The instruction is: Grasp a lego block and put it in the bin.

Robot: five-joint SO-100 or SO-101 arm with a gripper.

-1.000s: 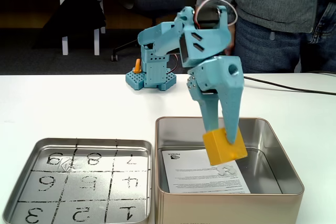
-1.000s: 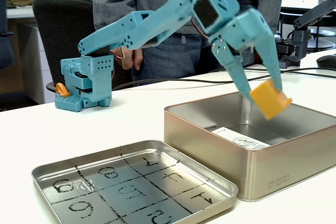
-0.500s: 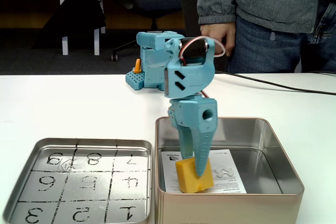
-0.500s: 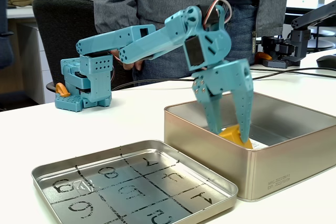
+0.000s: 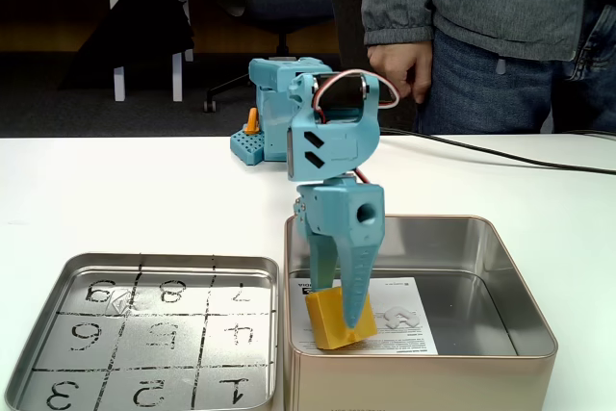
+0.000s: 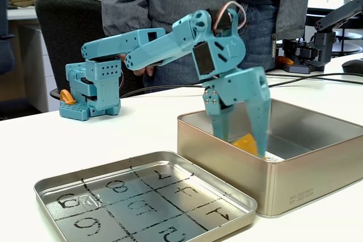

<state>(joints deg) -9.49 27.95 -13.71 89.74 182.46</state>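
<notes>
Already most of the task is judged to be done: the lego block (image 5: 339, 316) is held down inside the bin (image 5: 525, 300), low against its left part in a fixed view, over the near-left corner of the printed paper sheet (image 5: 399, 320) that lies on the bottom. The gripper (image 5: 337, 322) is closed on the block, with one teal finger across its front face and the other behind it. In the other fixed view (image 6: 245, 147) the two fingers are seen reaching below the tin's rim, and a yellow-orange corner of the block (image 6: 245, 141) is seen between them, just above the front wall. Whether the block is already resting on the paper or is held slightly above it cannot be told, since the front wall of the bin (image 6: 295, 182) hides its underside there.

What is left is judged to be short: the jaws are to be opened so that the block is released, and the arm is to be lifted clear of the tin. The grasp and the carry can be counted as finished.

Beside the bin, on the white worktop (image 5: 144, 190), a shallow metal tray (image 5: 38, 358) with a hand-drawn numbered grid is seen; no block is seen in it. Behind the worktop a person (image 5: 500, 26) is standing, one hand (image 5: 399, 69) near the arm's base (image 5: 271, 137).
</notes>
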